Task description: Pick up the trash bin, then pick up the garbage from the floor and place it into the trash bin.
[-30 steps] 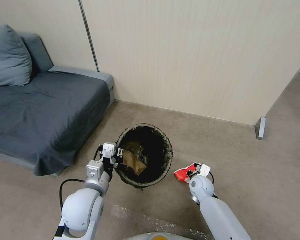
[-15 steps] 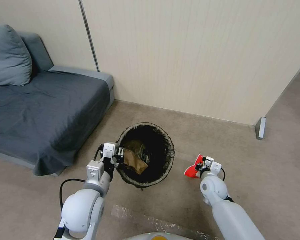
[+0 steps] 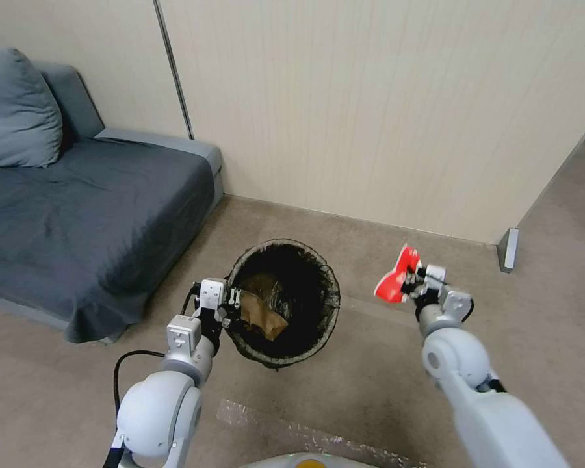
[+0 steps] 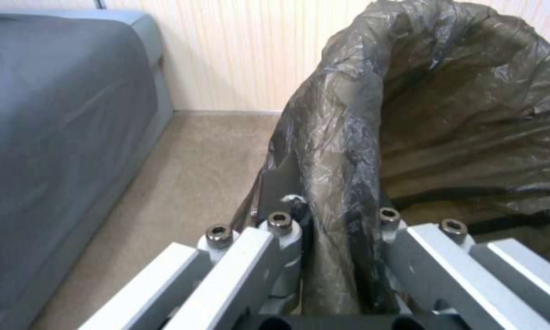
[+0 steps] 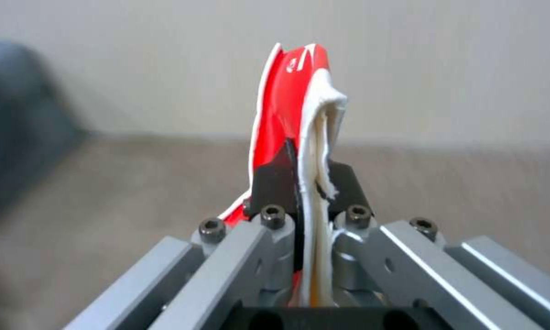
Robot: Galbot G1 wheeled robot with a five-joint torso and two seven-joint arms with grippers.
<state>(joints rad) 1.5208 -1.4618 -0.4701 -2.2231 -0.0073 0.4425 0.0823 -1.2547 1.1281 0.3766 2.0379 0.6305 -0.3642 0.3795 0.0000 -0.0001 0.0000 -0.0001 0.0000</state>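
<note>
Right gripper (image 3: 411,284): clamped on a red-and-white wrapper (image 3: 396,279), lifted clear of the floor (image 3: 370,390), to the right of the trash bin (image 3: 283,303) and apart from it. Pads (image 5: 274,183) pinched flat against the wrapper (image 5: 293,114), red face on one side, white folds on the other. Left gripper (image 3: 231,304): closed on the bin's near-left rim, bag plastic (image 4: 342,183) squeezed between the fingers (image 4: 275,188). Inside the bin, crumpled brown paper (image 3: 261,316). Left of the bin, a grey sofa (image 3: 78,221); behind the bin, a beige wall (image 3: 383,110).
</note>
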